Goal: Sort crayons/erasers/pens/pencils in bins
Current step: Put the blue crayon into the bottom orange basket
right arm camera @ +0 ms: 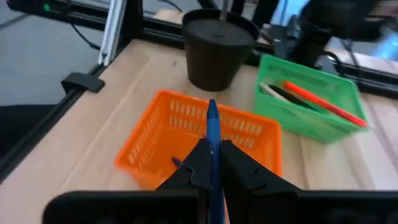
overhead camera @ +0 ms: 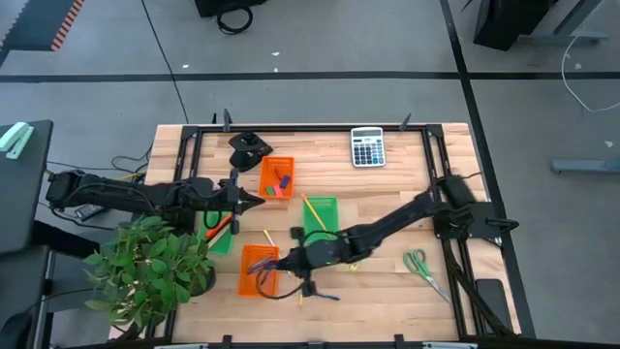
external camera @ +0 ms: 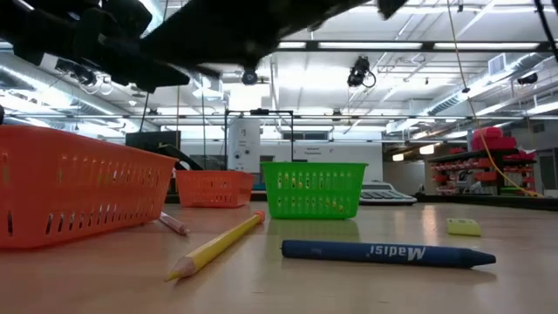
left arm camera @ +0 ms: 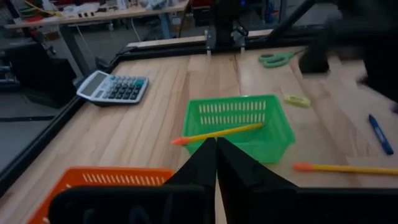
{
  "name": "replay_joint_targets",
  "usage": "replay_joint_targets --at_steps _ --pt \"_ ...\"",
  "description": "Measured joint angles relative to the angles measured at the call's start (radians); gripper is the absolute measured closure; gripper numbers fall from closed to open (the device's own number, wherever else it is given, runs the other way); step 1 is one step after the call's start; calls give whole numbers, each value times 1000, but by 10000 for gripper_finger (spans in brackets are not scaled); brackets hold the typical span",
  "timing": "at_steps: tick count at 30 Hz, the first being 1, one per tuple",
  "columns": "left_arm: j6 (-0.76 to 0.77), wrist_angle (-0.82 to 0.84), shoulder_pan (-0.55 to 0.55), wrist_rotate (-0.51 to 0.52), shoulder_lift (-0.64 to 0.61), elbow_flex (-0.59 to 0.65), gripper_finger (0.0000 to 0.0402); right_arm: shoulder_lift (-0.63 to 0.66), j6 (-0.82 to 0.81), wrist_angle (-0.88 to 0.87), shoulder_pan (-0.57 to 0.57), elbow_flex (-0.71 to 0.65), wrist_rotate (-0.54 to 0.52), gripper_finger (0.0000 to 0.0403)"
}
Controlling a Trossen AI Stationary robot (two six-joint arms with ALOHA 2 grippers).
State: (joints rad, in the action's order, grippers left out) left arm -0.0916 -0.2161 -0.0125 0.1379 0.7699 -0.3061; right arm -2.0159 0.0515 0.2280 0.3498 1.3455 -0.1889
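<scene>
**A:** Over the near orange bin (right arm camera: 186, 140), right hand (right arm camera: 211, 163) is clamped on a blue pen (right arm camera: 213, 134), pen sticking out forward past the fingertips. From above, that hand (overhead camera: 283, 260) sits at the bin's right edge (overhead camera: 260, 273).

**B:** Contents of that bin?

**A:** Dark slim pens (overhead camera: 259, 264), as far as the overhead view shows. Can't count them.

**B:** Left hand?

**A:** Left hand (overhead camera: 254, 202) hovers beside the far orange bin (overhead camera: 276, 178), fingers (left arm camera: 205, 163) pressed together, nothing between them. That bin holds small erasers (overhead camera: 282, 182).

**B:** Green bins?

**A:** One mid-surface (left arm camera: 239, 127) with a yellow pencil (left arm camera: 219, 132) lying across its rim, orange end out. Other (right arm camera: 308, 99) is by the plant pot (right arm camera: 217, 53), with an orange stick (right arm camera: 323, 102) and a dark one inside.

**B:** Loose items?

**A:** Low view: yellow pencil (external camera: 218, 246), blue crayon (external camera: 388, 253), yellow eraser (external camera: 463, 227) on the surface (external camera: 366, 288). Scissors (overhead camera: 424, 269) right side, calculator (overhead camera: 367, 146) at the far edge.
</scene>
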Motion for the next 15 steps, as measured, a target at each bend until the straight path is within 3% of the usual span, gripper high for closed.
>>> replay_joint_targets --at_steps 7,15 --pt "5 41 4 3 -36 0 380 -163 66 -97 -31 225 101 365" --pt "9 50 5 4 -42 1 377 -224 57 -110 -53 261 156 363"
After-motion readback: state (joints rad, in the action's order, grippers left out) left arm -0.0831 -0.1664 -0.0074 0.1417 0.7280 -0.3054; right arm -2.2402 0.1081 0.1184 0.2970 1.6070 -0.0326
